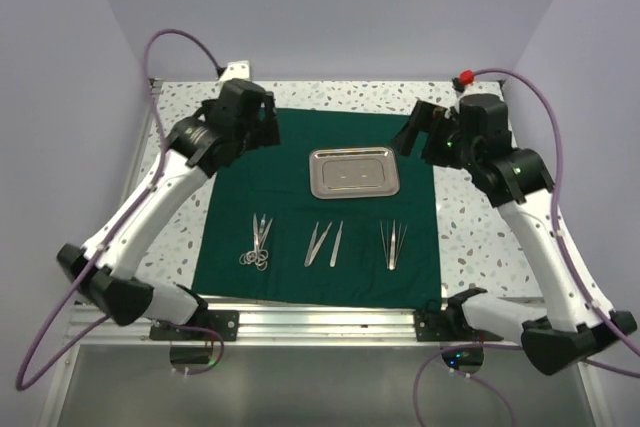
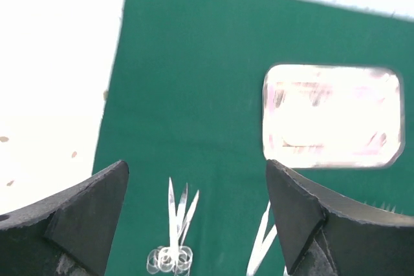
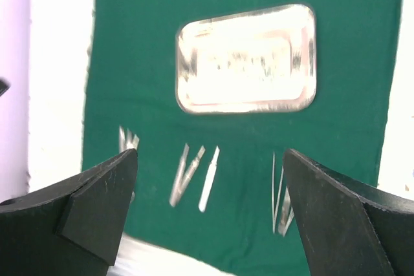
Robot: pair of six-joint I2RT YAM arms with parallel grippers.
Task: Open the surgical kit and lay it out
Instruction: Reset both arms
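The dark green drape [image 1: 290, 247] lies spread flat on the table. The shiny steel tray [image 1: 354, 172] sits on its far middle and looks empty. In a row nearer the front lie the scissors [image 1: 259, 244], a pair of forceps [image 1: 323, 243] and the tweezers [image 1: 393, 244]. My left gripper [image 1: 262, 129] is open and empty, held above the drape's far left corner. My right gripper [image 1: 415, 131] is open and empty above the far right corner. The left wrist view shows the tray [image 2: 332, 117] and scissors [image 2: 173, 231]; the right wrist view shows the tray [image 3: 246, 58], forceps [image 3: 194, 172] and tweezers [image 3: 281, 200].
The speckled white tabletop [image 1: 470, 237] borders the drape on both sides. A red knob [image 1: 465, 78] sits on the right arm. Purple cables [image 1: 180, 42] loop above the arms. An aluminium rail [image 1: 310, 319] runs along the near edge.
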